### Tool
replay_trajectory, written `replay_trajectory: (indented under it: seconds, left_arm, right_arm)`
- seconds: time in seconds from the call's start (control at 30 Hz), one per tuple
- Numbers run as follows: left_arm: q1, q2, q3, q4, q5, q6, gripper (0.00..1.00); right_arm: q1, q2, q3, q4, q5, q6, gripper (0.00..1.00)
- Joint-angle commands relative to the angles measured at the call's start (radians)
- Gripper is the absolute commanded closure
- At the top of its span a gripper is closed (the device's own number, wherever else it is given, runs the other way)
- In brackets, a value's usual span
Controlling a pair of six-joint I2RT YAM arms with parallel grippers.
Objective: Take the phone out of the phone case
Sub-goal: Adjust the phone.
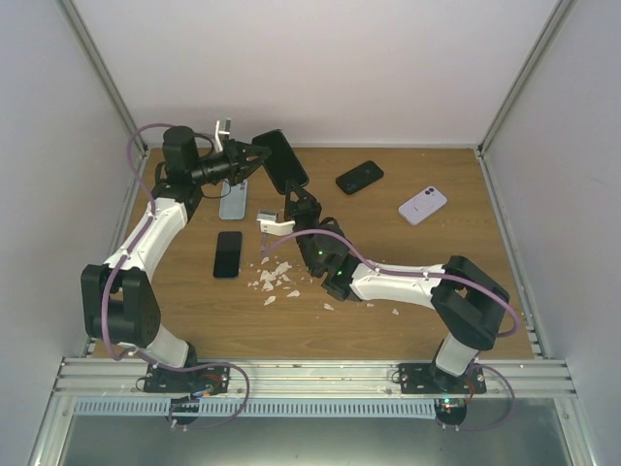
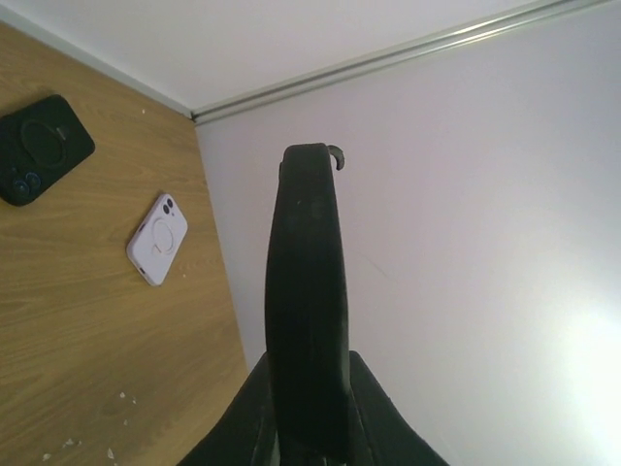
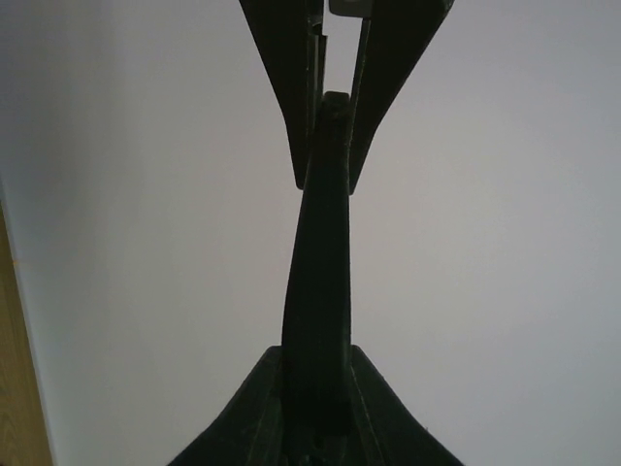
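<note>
above the table | left gripper clamped on phone case | right gripper clamped on same case

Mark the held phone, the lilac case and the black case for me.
held phone [image 1: 282,160], top view, middle of its dark face
lilac case [image 1: 422,205], top view, centre of its back
black case [image 1: 359,177], top view, centre of its back

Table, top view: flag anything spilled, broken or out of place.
White fragments lie scattered on the table between the loose black phone and the right arm, like chipped debris. Their source is unclear. Nothing else stands out.
</note>
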Motion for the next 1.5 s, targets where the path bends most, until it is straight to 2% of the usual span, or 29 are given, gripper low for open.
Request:
replay_trajectory:
  seconds: [0.0,0.1,0.13,0.33,0.53,0.67,0.8,0.9,1.2,1.33,1.47]
  left_arm:
    - [0.026,0.011,0.015,0.037,0.002,0.077,1.00]
    - [0.052,0.022,0.055,0.019,0.004,0.104,1.00]
    - [0.059,0.026,0.068,0.013,0.006,0.115,1.00]
    - [0.084,0.032,0.124,-0.006,0.010,0.211,1.00]
    - [0.087,0.024,0.161,-0.055,0.006,0.329,1.00]
    - [0.089,0.023,0.166,-0.074,0.008,0.388,1.00]
    - [0.089,0.023,0.168,-0.089,0.022,0.439,1.00]
    - [0.089,0.020,0.171,-0.103,0.049,0.495,1.00]
    - [0.064,0.025,0.179,-0.139,0.199,0.653,1.00]
    - [0.026,0.025,0.190,-0.172,0.230,0.716,1.00]
    - [-0.035,0.027,0.224,-0.269,0.266,0.847,1.00]
  right_arm:
    - [0.013,-0.025,0.000,0.174,-0.010,-0.023,0.79]
    - [0.014,-0.046,-0.007,0.102,-0.008,0.028,0.46]
    - [0.014,-0.054,-0.009,0.069,-0.003,0.052,0.40]
    - [0.013,-0.106,0.008,-0.181,0.004,0.236,0.18]
    - [-0.002,-0.158,0.152,-0.755,-0.116,0.626,0.01]
    - [-0.037,-0.190,0.248,-1.047,-0.300,0.806,0.00]
    - [-0.109,-0.219,0.325,-1.228,-0.521,0.945,0.00]
    - [-0.202,-0.246,0.371,-1.319,-0.748,1.062,0.00]
    - [-0.500,-0.334,0.358,-1.370,-1.265,1.365,0.00]
    - [-0.580,-0.366,0.299,-1.333,-1.433,1.475,0.00]
    - [-0.637,-0.380,0.248,-1.270,-1.599,1.563,0.00]
